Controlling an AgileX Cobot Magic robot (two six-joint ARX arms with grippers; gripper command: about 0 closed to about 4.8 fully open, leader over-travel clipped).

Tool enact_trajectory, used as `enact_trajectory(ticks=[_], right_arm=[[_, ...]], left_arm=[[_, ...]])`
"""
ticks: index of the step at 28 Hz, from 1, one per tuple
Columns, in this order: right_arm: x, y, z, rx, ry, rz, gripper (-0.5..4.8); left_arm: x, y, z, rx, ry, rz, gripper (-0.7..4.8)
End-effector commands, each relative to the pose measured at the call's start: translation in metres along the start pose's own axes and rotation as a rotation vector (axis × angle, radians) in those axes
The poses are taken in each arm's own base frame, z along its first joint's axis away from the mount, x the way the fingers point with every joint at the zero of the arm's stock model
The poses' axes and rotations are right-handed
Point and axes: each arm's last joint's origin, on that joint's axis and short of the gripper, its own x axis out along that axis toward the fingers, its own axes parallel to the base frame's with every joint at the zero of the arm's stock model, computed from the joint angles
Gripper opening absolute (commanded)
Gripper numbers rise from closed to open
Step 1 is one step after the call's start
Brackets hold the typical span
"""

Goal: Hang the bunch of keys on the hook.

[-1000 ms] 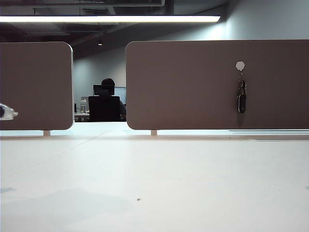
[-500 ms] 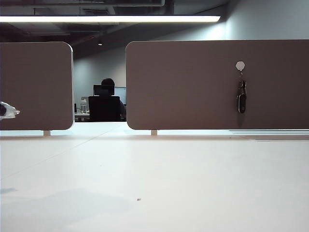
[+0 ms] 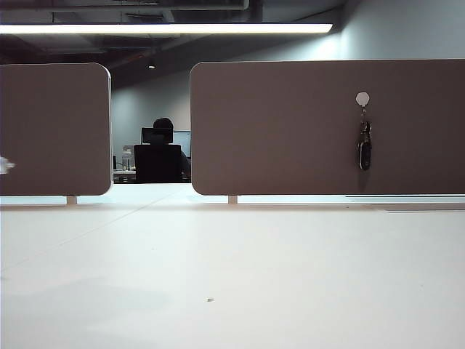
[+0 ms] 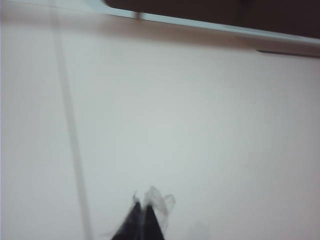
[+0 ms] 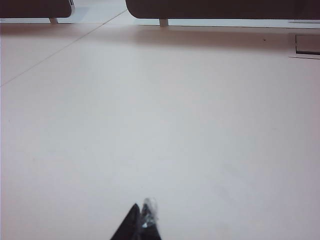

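The bunch of keys [image 3: 364, 147] hangs on the hook [image 3: 362, 99] on the brown panel [image 3: 290, 131]. The left gripper [image 4: 143, 212] and the right gripper [image 5: 141, 212] are both closed and empty above the white table [image 3: 232, 276].

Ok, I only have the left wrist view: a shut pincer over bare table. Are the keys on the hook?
Observer: Yes. In the exterior view the bunch of keys hangs from the hook on the right-hand brown panel.
Operator: And the right pincer?
Observer: Its wrist view shows the right pincer shut and empty over the white table.
Operator: Does the exterior view catch the left pincer?
Observer: Only a pale blur of the left pincer at that view's left edge.
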Motion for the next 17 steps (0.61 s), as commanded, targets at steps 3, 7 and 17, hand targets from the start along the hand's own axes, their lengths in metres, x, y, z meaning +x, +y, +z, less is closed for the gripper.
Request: enact_trajectory(ticks=[3,7,17], right_arm=[[0.0,0.0,0.001,0.002,-0.014,0.003,-0.04],[0.0,-0.002,0.001,0.005,-0.019,-0.016,-0.04],[-0.004,-0.019,0.002,0.036,-0.04,-0.195,-0.05]], left_arm=[[-0.001,0.019,0.001,-0.037,-0.023,0.182,-0.03],[-0.004,0.029,0.004,-0.058,-0.064,0.295,-0.03],[-0.009,0.04,0.007,-0.079,-0.107,0.412,-0.03]])
